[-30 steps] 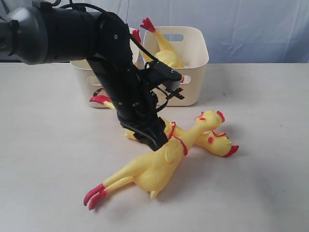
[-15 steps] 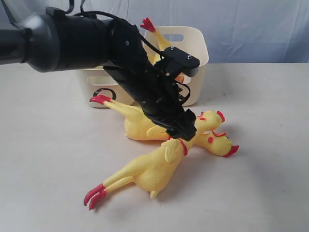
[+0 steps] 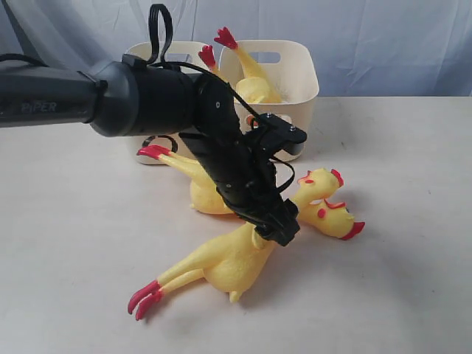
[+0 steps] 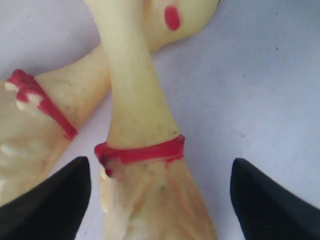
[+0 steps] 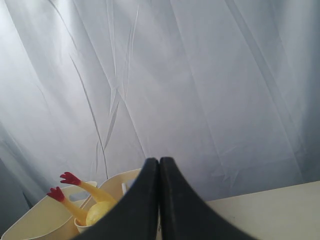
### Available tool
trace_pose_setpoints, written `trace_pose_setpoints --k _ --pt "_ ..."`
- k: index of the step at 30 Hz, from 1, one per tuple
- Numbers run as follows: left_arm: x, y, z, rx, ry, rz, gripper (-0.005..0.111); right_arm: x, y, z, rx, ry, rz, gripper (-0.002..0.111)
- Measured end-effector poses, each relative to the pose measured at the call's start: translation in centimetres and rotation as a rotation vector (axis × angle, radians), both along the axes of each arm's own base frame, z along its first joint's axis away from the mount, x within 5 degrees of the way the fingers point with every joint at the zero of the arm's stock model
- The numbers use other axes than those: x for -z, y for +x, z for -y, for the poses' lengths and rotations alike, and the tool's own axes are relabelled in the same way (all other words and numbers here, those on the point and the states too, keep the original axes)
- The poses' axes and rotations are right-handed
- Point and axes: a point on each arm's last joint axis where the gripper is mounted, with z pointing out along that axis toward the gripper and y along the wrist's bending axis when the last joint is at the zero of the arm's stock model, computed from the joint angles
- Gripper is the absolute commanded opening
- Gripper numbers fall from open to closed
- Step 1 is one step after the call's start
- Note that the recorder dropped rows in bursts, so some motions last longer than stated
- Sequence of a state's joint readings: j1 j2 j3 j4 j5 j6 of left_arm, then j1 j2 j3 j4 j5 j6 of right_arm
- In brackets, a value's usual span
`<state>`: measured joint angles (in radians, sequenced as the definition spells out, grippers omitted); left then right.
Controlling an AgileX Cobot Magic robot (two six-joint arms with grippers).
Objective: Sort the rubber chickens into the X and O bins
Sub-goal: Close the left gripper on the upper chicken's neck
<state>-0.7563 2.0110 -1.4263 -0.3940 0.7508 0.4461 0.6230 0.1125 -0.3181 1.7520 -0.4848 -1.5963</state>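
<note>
Two rubber chickens lie crossed on the table. The front chicken (image 3: 225, 262) has its head (image 3: 321, 181) raised, and the other chicken (image 3: 206, 193) lies behind it. A third chicken (image 3: 254, 82) is head-down in the right bin (image 3: 299, 70), with its feet up. The left bin (image 3: 140, 118) is mostly hidden by the arm. My left gripper (image 3: 279, 223) is open, its fingers straddling the base of the front chicken's neck (image 4: 137, 120) at the red band (image 4: 142, 151) without touching it. My right gripper (image 5: 159, 165) is shut on nothing, held high, and is out of the exterior view.
The black left arm (image 3: 147, 99) crosses in front of both bins. A grey curtain (image 3: 383, 37) hangs behind the table. The right wrist view looks level at the curtain, with the bins (image 5: 30, 226) and the stowed chicken's red feet (image 5: 69, 177) at its lower left.
The left arm has flattened out and carried its gripper right along the front chicken, then down over the neck base. The chickens have not moved.
</note>
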Motion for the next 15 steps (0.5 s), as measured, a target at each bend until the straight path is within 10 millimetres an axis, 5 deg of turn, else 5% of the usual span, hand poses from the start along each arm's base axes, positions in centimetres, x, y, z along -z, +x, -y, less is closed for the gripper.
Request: trace_pose_setpoints --k 15 --pt "2.6 -0.9 0.9 0.094 0.121 0.026 0.054 0.0 0.0 0.0 0.000 0.000 0.000 -0.001"
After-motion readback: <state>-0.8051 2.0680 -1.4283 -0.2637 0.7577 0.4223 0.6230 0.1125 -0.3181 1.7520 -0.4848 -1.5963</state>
